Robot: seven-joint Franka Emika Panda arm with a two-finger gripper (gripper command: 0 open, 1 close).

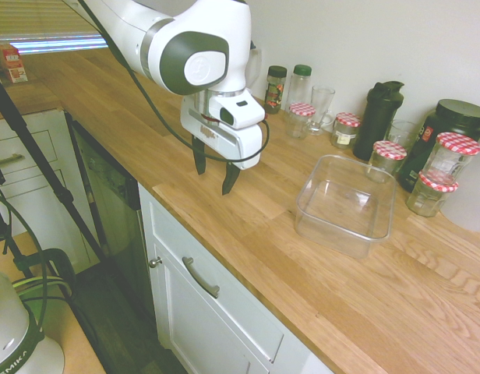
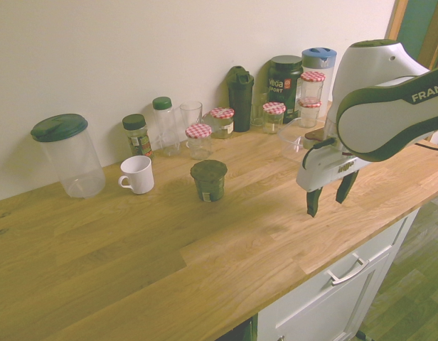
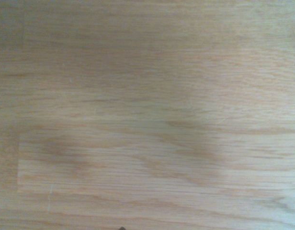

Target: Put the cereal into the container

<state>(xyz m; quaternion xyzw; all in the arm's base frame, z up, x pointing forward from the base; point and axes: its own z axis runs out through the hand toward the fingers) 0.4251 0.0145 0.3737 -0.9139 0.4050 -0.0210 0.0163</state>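
The wooden desk (image 1: 248, 234) ran the length of the wall, with white cabinet fronts (image 1: 209, 312) below its front edge. The white arm (image 2: 390, 99) reached over the desk near that edge, its claw (image 1: 215, 167) pointing straight down and hanging clear above bare wood. The claw's two dark fingers (image 1: 199, 156) stood spread wide apart with nothing between them; it held no object. The wrist view showed only wood grain, somewhat blurred.

The container (image 1: 345, 204), a clear low-walled rectangular bin, sat on the desk beside the claw, apart from it, with nothing visible inside. In the second exterior view it was largely hidden behind the arm.

A large clear canister with a dark green lid (image 2: 68, 155) stood at the far end of the desk, against the wall. A black tub with pale lettering (image 2: 285, 84) and a tall black shaker bottle (image 2: 240, 89) stood at the wall behind the container. Several glass jars with red-white checked lids (image 1: 450, 156) were grouped along the wall and just beside the container's far side.

The cereal (image 2: 208, 180), a squat dark green tub, stood upright on open desk, well apart from both claw and container. A white cup (image 2: 137, 174) stood near it, toward the canister.
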